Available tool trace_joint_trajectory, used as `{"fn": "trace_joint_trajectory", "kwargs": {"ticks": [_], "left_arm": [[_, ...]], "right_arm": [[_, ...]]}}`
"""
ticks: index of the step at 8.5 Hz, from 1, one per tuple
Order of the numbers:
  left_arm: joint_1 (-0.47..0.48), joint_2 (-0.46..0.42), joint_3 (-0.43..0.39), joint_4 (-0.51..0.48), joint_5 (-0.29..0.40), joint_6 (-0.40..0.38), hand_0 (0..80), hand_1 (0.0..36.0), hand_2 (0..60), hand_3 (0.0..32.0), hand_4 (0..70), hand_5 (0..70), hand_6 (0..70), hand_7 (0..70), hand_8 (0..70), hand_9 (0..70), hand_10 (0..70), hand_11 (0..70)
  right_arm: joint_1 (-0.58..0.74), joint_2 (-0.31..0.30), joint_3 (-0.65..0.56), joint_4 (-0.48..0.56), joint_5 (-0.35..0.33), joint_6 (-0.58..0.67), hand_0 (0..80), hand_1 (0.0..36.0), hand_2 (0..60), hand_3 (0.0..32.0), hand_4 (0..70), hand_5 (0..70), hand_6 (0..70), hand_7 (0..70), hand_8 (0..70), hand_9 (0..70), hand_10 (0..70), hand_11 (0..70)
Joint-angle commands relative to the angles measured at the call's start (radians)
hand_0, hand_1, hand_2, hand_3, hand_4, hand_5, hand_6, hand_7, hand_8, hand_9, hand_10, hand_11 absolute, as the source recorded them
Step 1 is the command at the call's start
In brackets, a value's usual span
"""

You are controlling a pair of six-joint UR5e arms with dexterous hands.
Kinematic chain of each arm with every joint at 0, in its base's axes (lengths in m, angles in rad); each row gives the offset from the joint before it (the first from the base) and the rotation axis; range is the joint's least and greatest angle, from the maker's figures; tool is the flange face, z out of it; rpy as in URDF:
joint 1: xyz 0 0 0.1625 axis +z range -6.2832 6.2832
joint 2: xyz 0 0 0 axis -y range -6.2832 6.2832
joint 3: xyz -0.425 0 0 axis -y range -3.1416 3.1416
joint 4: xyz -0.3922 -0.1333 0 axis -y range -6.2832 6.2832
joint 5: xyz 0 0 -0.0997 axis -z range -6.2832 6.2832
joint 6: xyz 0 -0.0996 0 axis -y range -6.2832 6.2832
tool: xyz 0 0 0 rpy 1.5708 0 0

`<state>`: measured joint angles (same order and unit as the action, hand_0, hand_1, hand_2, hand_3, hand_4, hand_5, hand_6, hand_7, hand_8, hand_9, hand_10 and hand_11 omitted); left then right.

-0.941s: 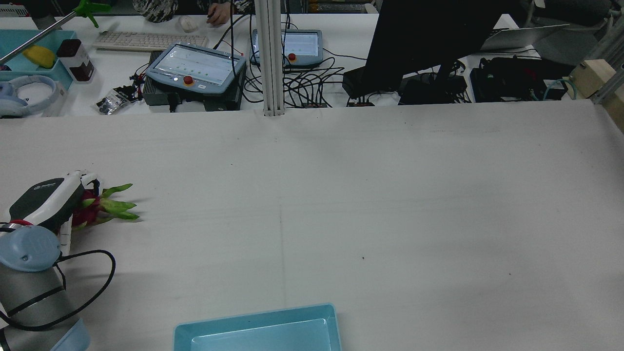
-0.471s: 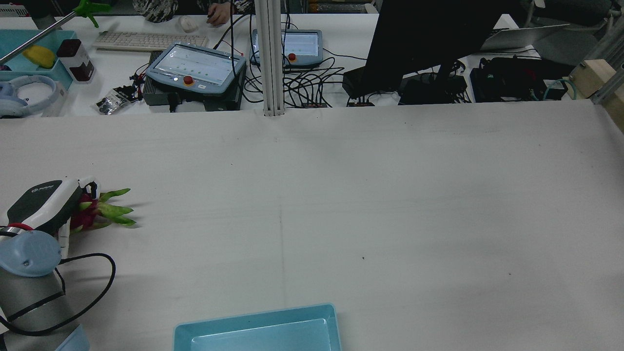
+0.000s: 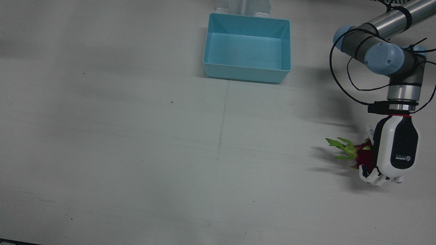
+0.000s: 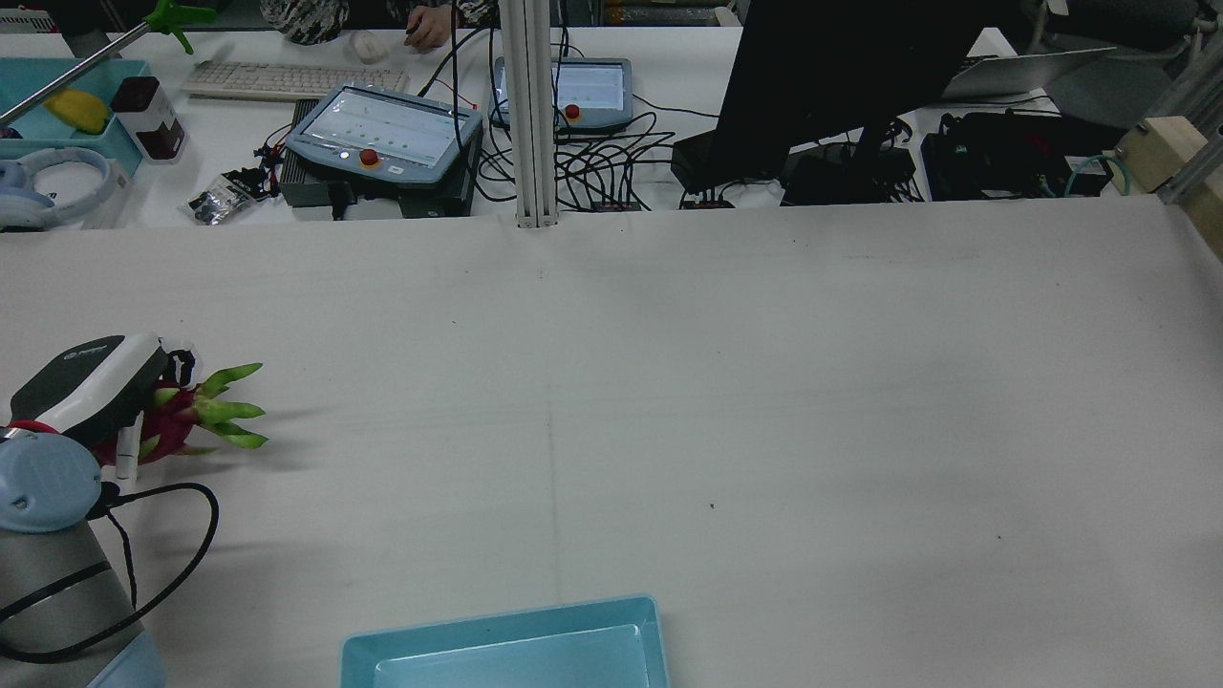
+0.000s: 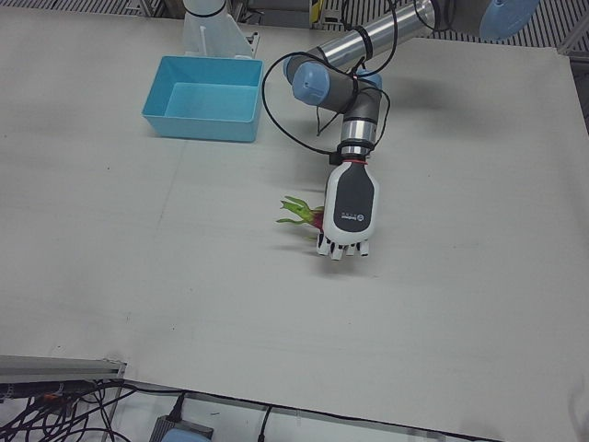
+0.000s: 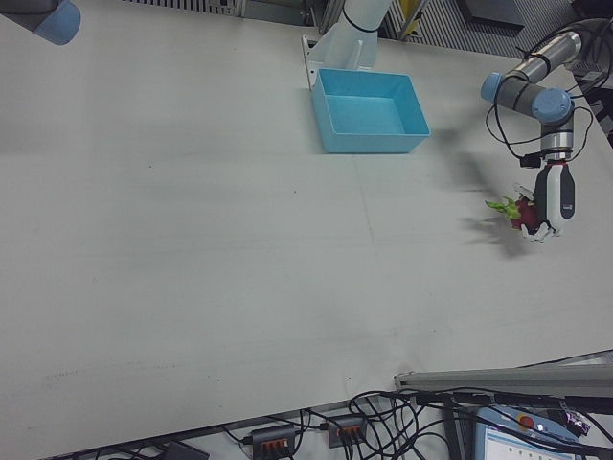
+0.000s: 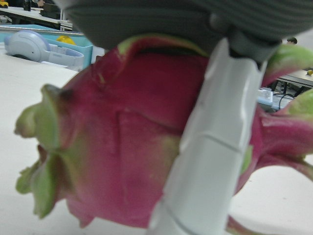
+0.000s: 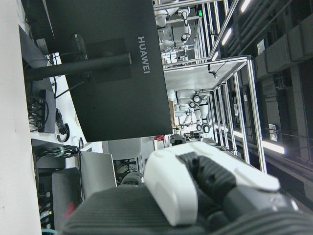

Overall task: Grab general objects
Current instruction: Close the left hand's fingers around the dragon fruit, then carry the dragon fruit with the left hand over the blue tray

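A magenta dragon fruit (image 3: 361, 154) with green leaf tips is well in from the table's edge, on my left arm's side. My left hand (image 3: 395, 153) is shut on it from above, fingers curled round its body and the leaves sticking out toward the table's middle. The rear view shows the same hand (image 4: 86, 382) and fruit (image 4: 182, 416) at far left. In the left hand view the fruit (image 7: 122, 161) fills the frame with a white finger (image 7: 205, 161) across it. Whether it touches the table I cannot tell. Only part of my right hand (image 8: 195, 191) shows, in its own view.
An empty light-blue bin (image 3: 245, 73) stands at the table's robot side, near the middle. Across the far edge in the rear view are teach pendants (image 4: 382, 139), cables, a dark monitor (image 4: 841, 76) and a vertical post (image 4: 530, 115).
My left hand has shifted slightly left with the dragon fruit in its grip and seems a little higher than half a second ago. The bin has not moved.
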<state>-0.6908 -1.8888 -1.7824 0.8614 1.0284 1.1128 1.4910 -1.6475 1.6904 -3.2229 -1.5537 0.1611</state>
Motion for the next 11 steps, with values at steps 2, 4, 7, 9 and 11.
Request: {"fn": "trace_joint_trajectory", "kwargs": {"ticks": [2, 4, 7, 9, 11], "left_arm": [[-0.174, -0.085, -0.072, -0.227, 0.588, -0.007, 80.0, 36.0, 60.0, 0.0, 31.2, 70.0, 70.0, 70.0, 70.0, 70.0, 60.0, 70.0], [-0.174, -0.194, -0.071, -0.257, 0.793, -0.051, 80.0, 36.0, 60.0, 0.0, 41.2, 70.0, 70.0, 70.0, 70.0, 70.0, 67.9, 70.0], [0.008, -0.216, -0.265, -0.178, 0.854, -0.169, 80.0, 36.0, 60.0, 0.0, 55.2, 70.0, 70.0, 70.0, 70.0, 70.0, 70.0, 70.0], [0.130, -0.240, -0.345, -0.170, 0.842, -0.238, 80.0, 36.0, 60.0, 0.0, 56.8, 70.0, 70.0, 70.0, 70.0, 70.0, 70.0, 70.0], [0.241, -0.323, -0.365, -0.127, 0.805, -0.246, 80.0, 36.0, 60.0, 0.0, 60.5, 70.0, 70.0, 70.0, 70.0, 70.0, 70.0, 70.0]], "right_arm": [[0.000, 0.000, 0.000, 0.001, 0.001, 0.000, 0.0, 0.0, 0.0, 0.0, 0.0, 0.0, 0.0, 0.0, 0.0, 0.0, 0.0, 0.0], [0.000, 0.000, 0.000, 0.000, 0.001, 0.000, 0.0, 0.0, 0.0, 0.0, 0.0, 0.0, 0.0, 0.0, 0.0, 0.0, 0.0, 0.0], [0.000, 0.000, -0.002, 0.002, 0.001, 0.000, 0.0, 0.0, 0.0, 0.0, 0.0, 0.0, 0.0, 0.0, 0.0, 0.0, 0.0, 0.0], [0.000, 0.000, 0.000, 0.002, 0.001, 0.000, 0.0, 0.0, 0.0, 0.0, 0.0, 0.0, 0.0, 0.0, 0.0, 0.0, 0.0, 0.0], [0.000, 0.000, -0.002, 0.002, 0.001, 0.000, 0.0, 0.0, 0.0, 0.0, 0.0, 0.0, 0.0, 0.0, 0.0, 0.0, 0.0, 0.0]]}}
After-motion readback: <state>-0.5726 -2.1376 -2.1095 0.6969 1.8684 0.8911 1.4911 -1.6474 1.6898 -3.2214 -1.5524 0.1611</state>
